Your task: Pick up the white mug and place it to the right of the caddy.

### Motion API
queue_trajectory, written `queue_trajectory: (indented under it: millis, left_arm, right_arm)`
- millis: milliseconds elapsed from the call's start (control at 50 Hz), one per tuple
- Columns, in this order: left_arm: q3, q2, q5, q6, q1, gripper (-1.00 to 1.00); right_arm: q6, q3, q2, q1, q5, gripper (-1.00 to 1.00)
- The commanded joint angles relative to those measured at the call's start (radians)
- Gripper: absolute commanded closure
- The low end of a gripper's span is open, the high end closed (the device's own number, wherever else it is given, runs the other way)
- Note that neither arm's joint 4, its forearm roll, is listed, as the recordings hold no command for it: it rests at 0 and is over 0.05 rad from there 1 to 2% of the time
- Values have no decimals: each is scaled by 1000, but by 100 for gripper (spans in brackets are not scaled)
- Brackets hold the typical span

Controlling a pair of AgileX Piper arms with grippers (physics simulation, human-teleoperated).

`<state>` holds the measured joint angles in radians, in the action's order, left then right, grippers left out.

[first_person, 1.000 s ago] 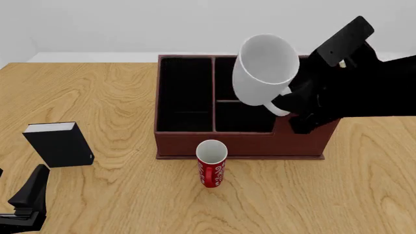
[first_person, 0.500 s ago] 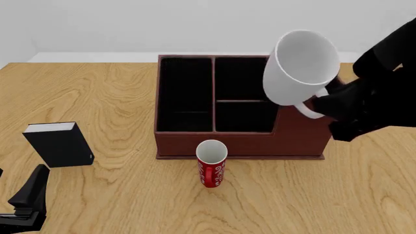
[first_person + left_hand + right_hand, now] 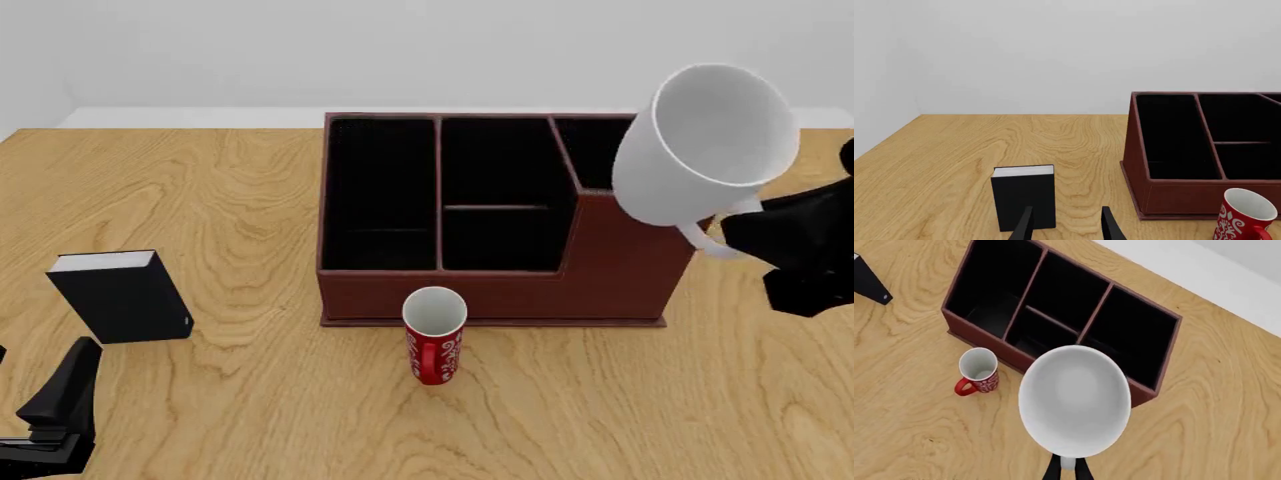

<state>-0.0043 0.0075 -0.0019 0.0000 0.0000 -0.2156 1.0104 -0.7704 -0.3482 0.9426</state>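
Held aloft by its handle in the matt black right gripper (image 3: 1066, 471): plain glossy white ceramic mug (image 3: 703, 143), smooth inside and out, soft sheen on the rim. Just below and to that gripper's left: large dark red-brown leather-look caddy (image 3: 497, 296), low satin finish outside, flat matt black lining in the compartments. Beside the caddy's near wall: narrow red-patterned cup (image 3: 434, 336), shiny like glazed ceramic, white and smooth within. Underneath everything: light wood-grain table (image 3: 200, 180), smooth, faintly satin. Just ahead of the matt black left gripper (image 3: 1066, 225): small black book-like box (image 3: 1023, 196), matt cover, pale paper-like top edge.
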Motion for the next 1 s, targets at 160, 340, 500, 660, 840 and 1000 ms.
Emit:
queue_trajectory:
  millis: [160,340,500,660,840,1000]
  left_arm:
    - [0,0,0,0,0,-100]
    - [0,0,0,0,0,-100]
    - [0,0,0,0,0,-100]
    - [0,0,0,0,0,-100]
    - [0,0,0,0,0,-100]
    - [0,0,0,0,0,-100]
  right_arm:
    - [12,-51,99,120,67,100]
    - [9,-51,153,186,111,100]
    - [6,-38,196,247,143,100]
    - [2,-20,227,303,170,100]
    - [-3,8,243,344,194,100]
    - [1,31,243,396,198,100]
